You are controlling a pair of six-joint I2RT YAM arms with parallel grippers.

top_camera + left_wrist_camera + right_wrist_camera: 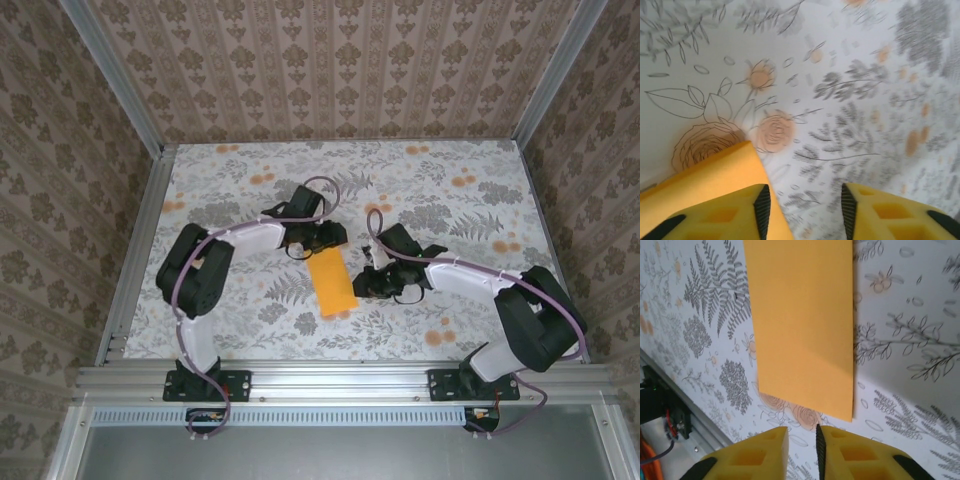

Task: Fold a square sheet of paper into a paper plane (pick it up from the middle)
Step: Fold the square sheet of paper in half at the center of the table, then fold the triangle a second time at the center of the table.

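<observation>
Top external: square sheet of paper [332, 284] flat, folded.
Likely light, limp; pinch 3 o'clock edge midway; left fingers [762, 205] parted, empty; right fingers [840, 450] barely parted, empty.

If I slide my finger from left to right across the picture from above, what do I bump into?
silver side rail → left arm's black elbow → orange-yellow paper → right arm's black elbow → other silver rail
</observation>
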